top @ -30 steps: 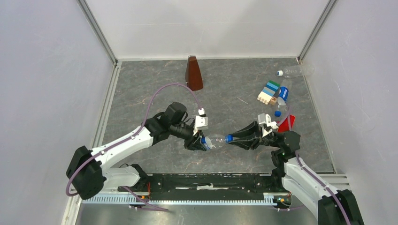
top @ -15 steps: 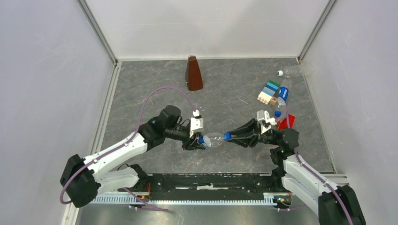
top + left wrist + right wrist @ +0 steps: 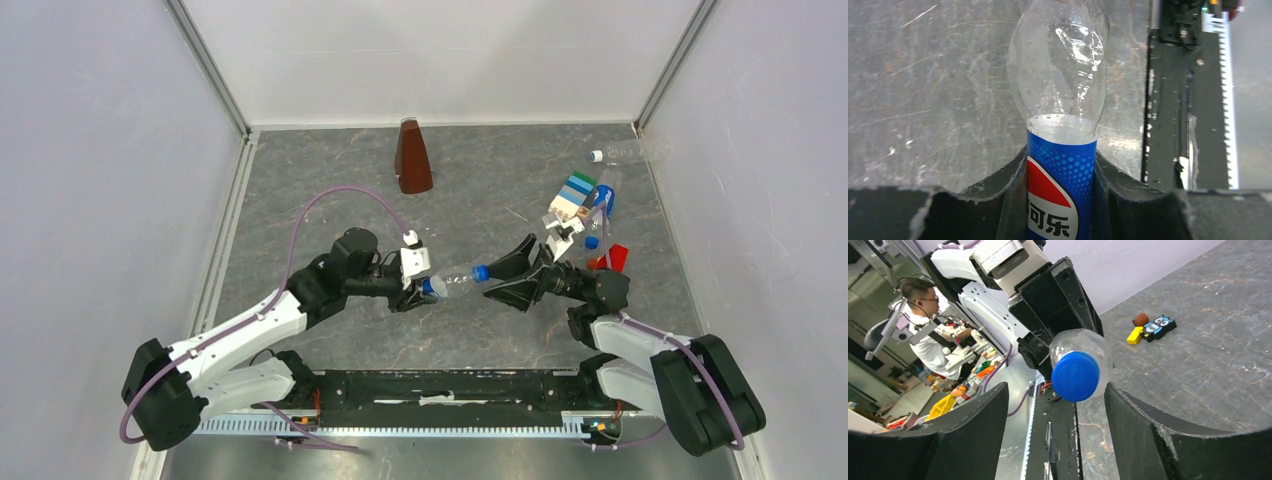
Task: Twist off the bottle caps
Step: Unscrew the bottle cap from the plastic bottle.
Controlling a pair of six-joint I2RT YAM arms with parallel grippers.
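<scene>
My left gripper (image 3: 425, 288) (image 3: 1060, 200) is shut on the blue label of a clear bottle (image 3: 455, 283) (image 3: 1060, 95), holding it sideways above the table. Its blue cap (image 3: 480, 272) (image 3: 1075, 376) sits on the neck and faces my right gripper (image 3: 497, 279) (image 3: 1055, 390). That gripper is open, with a finger on each side of the cap and a gap to both. A second labelled bottle (image 3: 603, 200) lies at the right with its blue cap (image 3: 591, 241) on its neck. An unlabelled bottle (image 3: 632, 152) with a white cap (image 3: 596, 156) lies in the back right corner.
A brown pyramid (image 3: 412, 157) stands at the back centre. A stack of toy blocks (image 3: 572, 197) and a red piece (image 3: 612, 257) lie beside the right arm. The right wrist view shows small toy blocks (image 3: 1153, 329) on the table beyond the bottle. Walls close off three sides.
My right gripper has opened off the blue cap. Both grippers and the bottle have shifted slightly towards the back.
</scene>
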